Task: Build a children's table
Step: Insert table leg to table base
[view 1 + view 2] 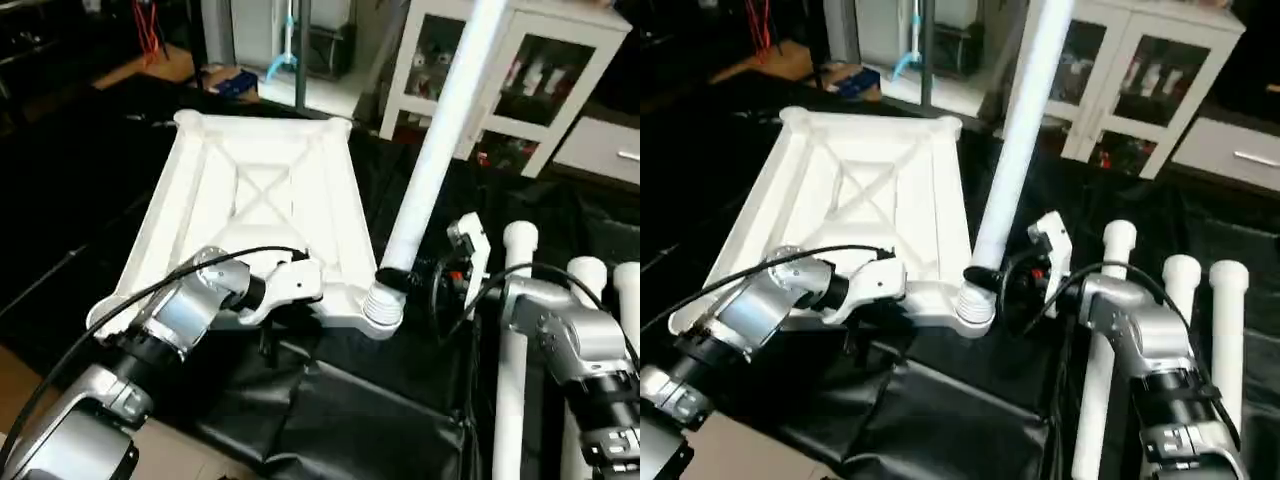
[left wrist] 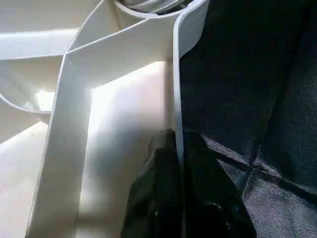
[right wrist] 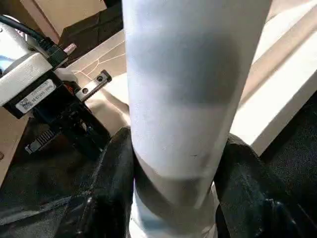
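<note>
Tabletop [image 1: 250, 200] lies underside up on black cloth [image 1: 340, 410]. Left gripper [image 2: 179, 163] pinches its near rim wall. Right gripper [image 3: 173, 188] clasps a leg [image 1: 445, 130] standing tilted in the near corner socket [image 1: 380, 310]. Three spare legs [image 1: 515, 330] lie just right.

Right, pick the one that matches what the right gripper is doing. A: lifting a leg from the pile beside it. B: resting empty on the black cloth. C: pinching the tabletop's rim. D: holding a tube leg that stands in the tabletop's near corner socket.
D: the right gripper has a black finger on each side of the tube leg, whose lower end sits in the corner socket of the tabletop.
</note>
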Robot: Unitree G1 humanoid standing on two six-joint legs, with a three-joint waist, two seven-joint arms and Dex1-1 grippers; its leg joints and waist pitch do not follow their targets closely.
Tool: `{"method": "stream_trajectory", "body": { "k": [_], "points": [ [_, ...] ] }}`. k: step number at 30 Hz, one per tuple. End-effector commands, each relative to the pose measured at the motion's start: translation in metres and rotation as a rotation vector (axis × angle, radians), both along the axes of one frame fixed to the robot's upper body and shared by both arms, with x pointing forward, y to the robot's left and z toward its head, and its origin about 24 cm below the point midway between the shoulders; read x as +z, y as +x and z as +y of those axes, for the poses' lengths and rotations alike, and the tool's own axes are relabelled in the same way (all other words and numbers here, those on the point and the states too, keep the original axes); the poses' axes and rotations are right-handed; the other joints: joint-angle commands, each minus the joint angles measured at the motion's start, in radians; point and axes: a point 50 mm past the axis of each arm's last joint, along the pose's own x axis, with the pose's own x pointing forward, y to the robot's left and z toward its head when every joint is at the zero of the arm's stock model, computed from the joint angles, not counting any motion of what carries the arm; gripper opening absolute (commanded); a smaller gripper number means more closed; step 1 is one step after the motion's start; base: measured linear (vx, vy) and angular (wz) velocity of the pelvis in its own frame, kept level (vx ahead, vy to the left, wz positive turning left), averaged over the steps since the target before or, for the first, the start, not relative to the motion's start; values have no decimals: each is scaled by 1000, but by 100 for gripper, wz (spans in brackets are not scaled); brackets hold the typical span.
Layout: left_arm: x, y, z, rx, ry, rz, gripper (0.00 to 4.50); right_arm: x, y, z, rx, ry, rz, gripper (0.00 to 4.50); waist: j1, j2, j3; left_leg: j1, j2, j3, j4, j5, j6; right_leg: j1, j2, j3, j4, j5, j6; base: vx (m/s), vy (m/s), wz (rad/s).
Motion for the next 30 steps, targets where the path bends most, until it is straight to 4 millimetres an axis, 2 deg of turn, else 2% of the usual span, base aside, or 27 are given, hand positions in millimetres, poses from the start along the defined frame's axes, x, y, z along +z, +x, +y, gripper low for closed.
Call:
{"method": "stream_trajectory", "body": {
  "k": [1, 5, 12, 16, 17, 23, 26, 30],
  "points": [
    [-8, -6, -2, -37, 20, 41, 0, -3, 3, 0, -3, -42, 6, 186, -4, 4, -58, 9, 54, -29, -82, -230, 6, 43, -81, 46, -87, -376, -189, 0, 0, 0],
    [-8, -6, -3, -40, 18, 45, 0, -5, 5, 1, 15, -69, 13, 186, -8, 7, -57, 8, 54, -30, -82, -238, 5, 43, -80, 46, -88, -382, -190, 0, 0, 0],
    [-6, -5, -3, -41, 13, 45, 0, -13, 5, -3, -3, -125, 2, 186, -18, 4, -56, 8, 55, -31, -82, -254, 5, 42, -82, 46, -91, -402, -190, 0, 0, 0],
    [-6, -5, -3, -35, 8, 46, 0, -26, -5, -11, -73, -95, 26, 186, -18, 5, -53, 12, 56, -31, -84, -283, 3, 36, -82, 46, -98, -445, -175, 0, 0, 0],
    [-6, -6, -2, -33, 8, 46, 0, -29, -8, -13, -86, -91, 32, 186, -19, -1, -55, 10, 55, -33, -85, -282, 3, 39, -82, 45, -97, -449, -171, 0, 0, 0],
    [-6, -7, 0, -28, 7, 52, 0, -44, -21, -21, -170, -87, 29, 186, -18, 7, -54, 15, 59, -34, -92, -292, 0, 36, -83, 45, -99, -429, -175, 0, 0, 0],
    [-6, -7, 0, -28, 7, 53, 0, -46, -26, -21, -194, -90, 9, 186, -22, 6, -53, 15, 59, -35, -96, -313, -2, 40, -84, 44, -103, -437, -172, 0, 0, 0],
    [-6, -6, 0, -26, 7, 51, 0, -51, -32, -22, -264, -86, -38, 186, -23, 5, -52, 16, 57, -36, -96, -327, -2, 36, -85, 45, -109, -474, -158, 0, 0, 0]
  ]
}}
